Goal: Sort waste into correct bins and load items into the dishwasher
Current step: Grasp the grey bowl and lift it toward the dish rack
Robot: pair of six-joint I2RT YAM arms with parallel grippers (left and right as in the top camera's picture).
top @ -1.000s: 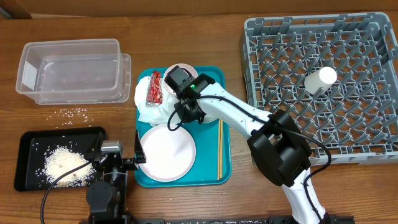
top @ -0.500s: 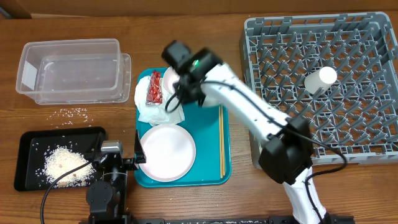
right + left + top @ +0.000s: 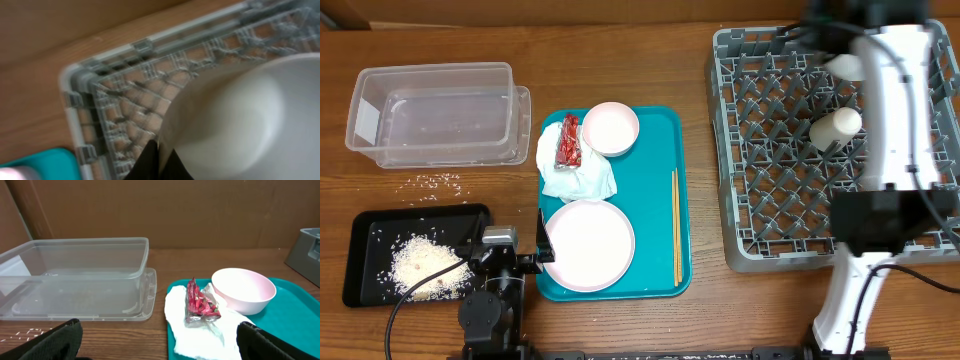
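Right hand (image 3: 160, 156) pinching bowl (image 3: 235, 115) by rim, held above dish rack (image 3: 127, 117) nr its far edge, prob. for setting btwn pegs.

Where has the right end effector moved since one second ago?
Yes. The end effector went from the tray right and away to the rack, holding a bowl.
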